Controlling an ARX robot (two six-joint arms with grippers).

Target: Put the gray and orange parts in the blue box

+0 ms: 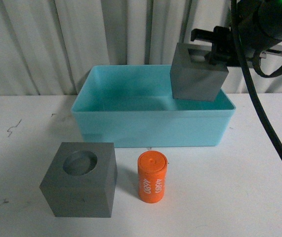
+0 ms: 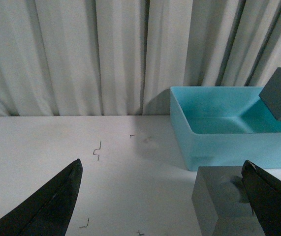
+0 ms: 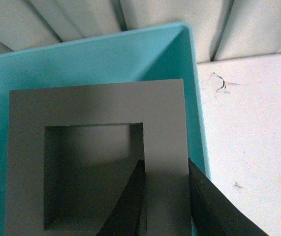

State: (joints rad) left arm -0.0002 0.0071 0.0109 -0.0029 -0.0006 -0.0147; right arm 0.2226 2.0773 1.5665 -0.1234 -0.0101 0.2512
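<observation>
My right gripper [image 1: 214,55] is shut on one wall of the gray cube with the square hole [image 1: 198,74], holding it in the air over the right end of the blue box [image 1: 150,129]. In the right wrist view the cube [image 3: 96,105] fills the frame above the box's floor [image 3: 106,59], one finger inside the hole and one outside. The gray cube with the round recess [image 1: 80,179] and the orange cylinder [image 1: 152,177] stand on the table in front of the box. My left gripper [image 2: 162,169] is open, well above the table beside the recessed cube [image 2: 224,201].
Everything rests on a white table [image 1: 259,168] with small dark scuff marks [image 2: 98,150]. A pleated white curtain [image 1: 81,34] closes off the back. A black cable [image 1: 259,98] hangs down from the right arm at the right.
</observation>
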